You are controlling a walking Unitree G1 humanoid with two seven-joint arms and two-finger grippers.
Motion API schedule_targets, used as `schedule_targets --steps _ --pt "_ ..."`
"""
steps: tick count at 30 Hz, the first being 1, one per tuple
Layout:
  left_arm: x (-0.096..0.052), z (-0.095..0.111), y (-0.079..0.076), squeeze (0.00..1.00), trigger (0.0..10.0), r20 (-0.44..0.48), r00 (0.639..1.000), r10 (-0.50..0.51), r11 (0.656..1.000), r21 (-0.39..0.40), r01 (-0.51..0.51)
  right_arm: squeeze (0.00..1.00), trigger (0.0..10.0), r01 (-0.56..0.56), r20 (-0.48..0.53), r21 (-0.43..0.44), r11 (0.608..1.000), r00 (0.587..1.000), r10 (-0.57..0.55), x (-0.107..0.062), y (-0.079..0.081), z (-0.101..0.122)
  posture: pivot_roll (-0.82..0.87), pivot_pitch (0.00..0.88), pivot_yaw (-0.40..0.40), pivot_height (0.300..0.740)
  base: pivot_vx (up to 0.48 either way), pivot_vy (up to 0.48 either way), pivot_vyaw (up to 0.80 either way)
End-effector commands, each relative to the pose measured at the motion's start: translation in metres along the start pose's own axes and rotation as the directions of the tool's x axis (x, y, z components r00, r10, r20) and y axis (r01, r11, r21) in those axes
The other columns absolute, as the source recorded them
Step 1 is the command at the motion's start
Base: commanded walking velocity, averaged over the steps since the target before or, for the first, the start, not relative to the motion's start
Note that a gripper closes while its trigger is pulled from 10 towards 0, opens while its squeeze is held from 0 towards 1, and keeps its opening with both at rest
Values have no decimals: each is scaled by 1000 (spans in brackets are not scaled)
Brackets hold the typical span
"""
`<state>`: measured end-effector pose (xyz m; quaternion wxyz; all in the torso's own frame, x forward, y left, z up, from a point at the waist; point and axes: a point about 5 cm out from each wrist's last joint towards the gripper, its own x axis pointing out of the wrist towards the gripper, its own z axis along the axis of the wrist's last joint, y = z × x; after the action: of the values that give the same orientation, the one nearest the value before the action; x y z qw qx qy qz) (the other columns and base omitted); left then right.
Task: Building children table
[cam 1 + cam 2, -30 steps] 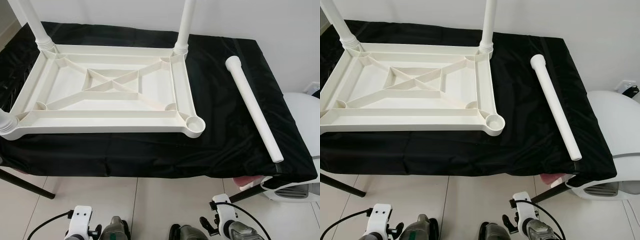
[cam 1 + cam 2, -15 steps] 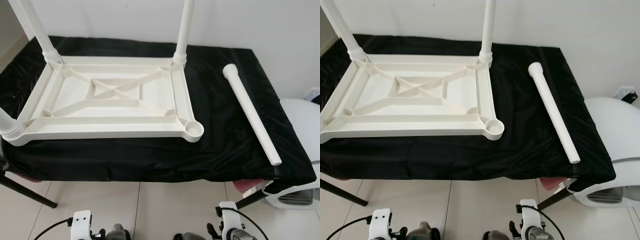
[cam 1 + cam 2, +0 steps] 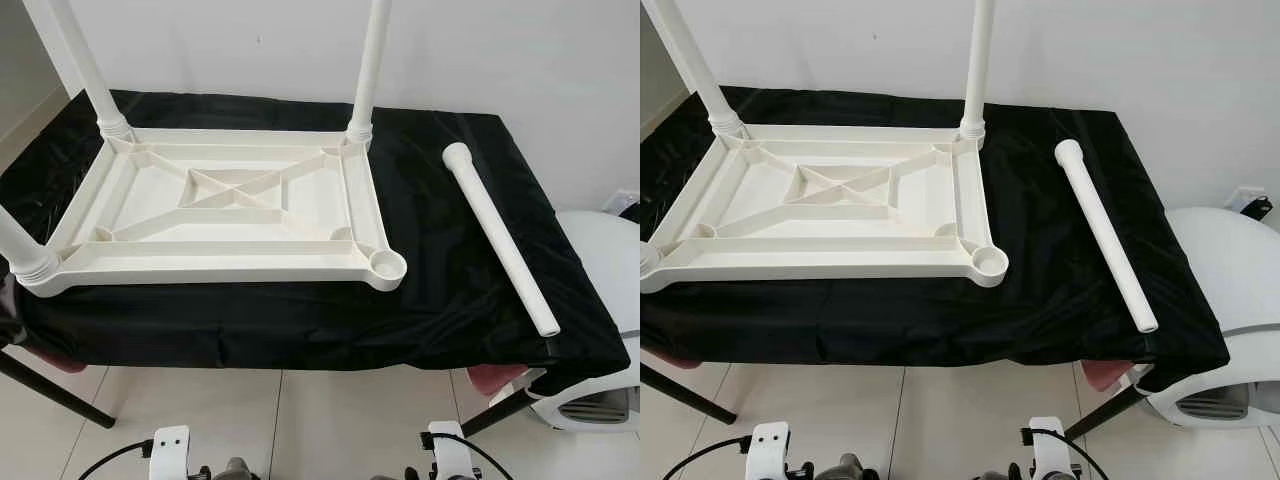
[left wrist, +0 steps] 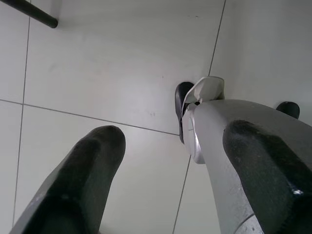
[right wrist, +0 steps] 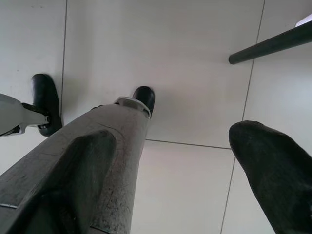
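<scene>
White plastic, three legs in, the fourth yet to fit.

From my left pincer [image 4: 165, 175], hanging released over the floor tiles, the upturned tabletop [image 3: 215, 215] lies well ahead and above on the black-draped surface [image 3: 300, 310], its empty corner socket [image 3: 387, 265] nearest my right side. Beyond that socket, ahead of my right pincer [image 5: 170, 165], likewise released and low, rests the loose leg [image 3: 500, 235]. I judge the next move is raising the right arm to grasp that leg. Since a second ago my view has pulled back and tilted up; the parts themselves look unmoved.
</scene>
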<state>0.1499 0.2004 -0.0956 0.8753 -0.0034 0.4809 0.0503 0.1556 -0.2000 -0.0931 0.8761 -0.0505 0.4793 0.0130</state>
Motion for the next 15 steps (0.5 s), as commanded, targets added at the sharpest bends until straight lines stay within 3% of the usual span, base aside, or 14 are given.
schedule_targets --steps 1,5,15 --pt "-2 -13 -2 0 10000 -49 998 31 999 22 -30 0 10000 2 -36 -4 1000 999 -2 -1 2 -9 13 0 1 740 0 0 0" --pt "-2 -15 -8 0 10000 -54 998 13 1000 16 -12 0 10000 17 -34 20 1000 999 -16 -1 3 -9 10 0 13 740 0 0 0" --pt "-3 -19 -11 0 10000 -78 997 -10 1000 -8 9 0 10000 4 -24 -41 999 1000 -5 -1 10 -9 7 0 18 740 0 0 0"
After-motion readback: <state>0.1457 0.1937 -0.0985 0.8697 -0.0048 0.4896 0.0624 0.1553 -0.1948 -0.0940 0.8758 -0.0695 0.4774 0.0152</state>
